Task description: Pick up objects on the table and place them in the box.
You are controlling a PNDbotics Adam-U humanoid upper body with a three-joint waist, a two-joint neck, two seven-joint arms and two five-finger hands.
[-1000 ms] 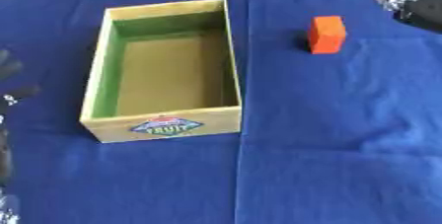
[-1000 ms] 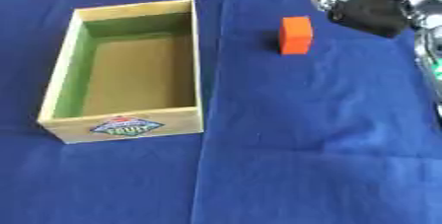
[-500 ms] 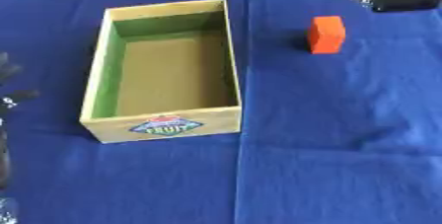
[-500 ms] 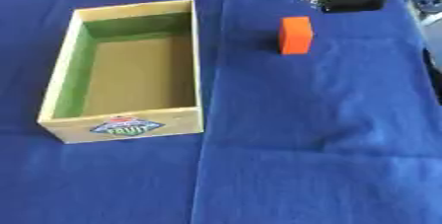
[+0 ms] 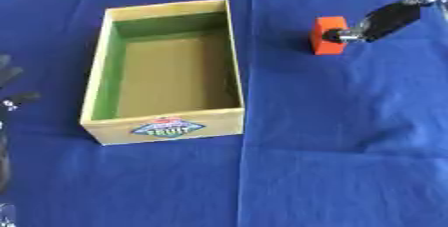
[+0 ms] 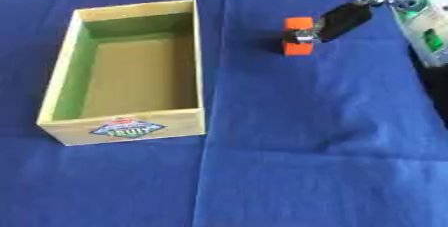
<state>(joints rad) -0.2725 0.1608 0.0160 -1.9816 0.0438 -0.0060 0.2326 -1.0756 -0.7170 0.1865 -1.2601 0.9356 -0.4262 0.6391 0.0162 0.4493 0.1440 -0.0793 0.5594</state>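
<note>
An orange block (image 5: 327, 35) stands on the blue cloth to the right of the box. The wooden box (image 5: 164, 122) has green inner walls, a bare brown floor and a fruit label on its near wall; nothing lies in it. My right hand (image 5: 385, 18) reaches in from the upper right corner, and one black finger with a silver joint and a black tip (image 6: 305, 35) is over the block. Nothing is curled round the block. My left hand (image 5: 10, 78) rests at the left edge of the left eye view, fingers level and relaxed, well apart from the box.
A blue cloth (image 5: 332, 146) covers the whole table. The white part with green at the right edge in the right eye view is part of my own right hand. Clutter and a person's hand lie beyond the table's far edge.
My right hand has come down from the far upper right and now has a finger over the orange block. The block, the box and my left hand have stayed put.
</note>
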